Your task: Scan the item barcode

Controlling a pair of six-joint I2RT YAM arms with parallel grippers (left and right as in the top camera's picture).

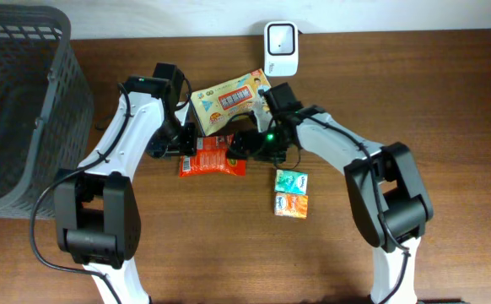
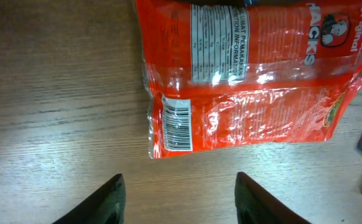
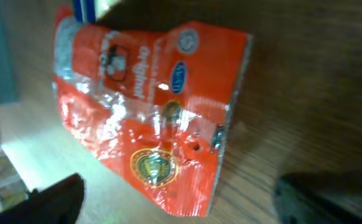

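- Lying flat on the brown wooden table (image 1: 465,101), the crinkly red-orange plastic snack packet (image 1: 213,160) is sitting between the two arms, its long axis running from one gripper toward the other.
- Hovering at the packet's left short end, the left gripper (image 2: 178,202) is showing its two dark fingers spread with only bare wood between them, so it is pinching nothing.
- From the left wrist, the packet is lying just ahead of the fingertips, not between them. Its black-and-white barcode (image 2: 176,124) is facing up at the end nearest this gripper.
- Hanging over the opposite end, the right gripper (image 3: 187,198) is standing wide apart and is gripping nothing either, with the packet filling the view just beyond its fingers.
- Both arms are sitting about equally near, but the left one is bordering the barcode end. In my judgement a pinch there is risking covering the code, and the right end is looking like the safer hold.
- Waiting at the table's far edge, the white box-shaped scanner (image 1: 281,46) is standing well apart from the packet, with a pale yellow foil packet (image 1: 229,97) lying between them.
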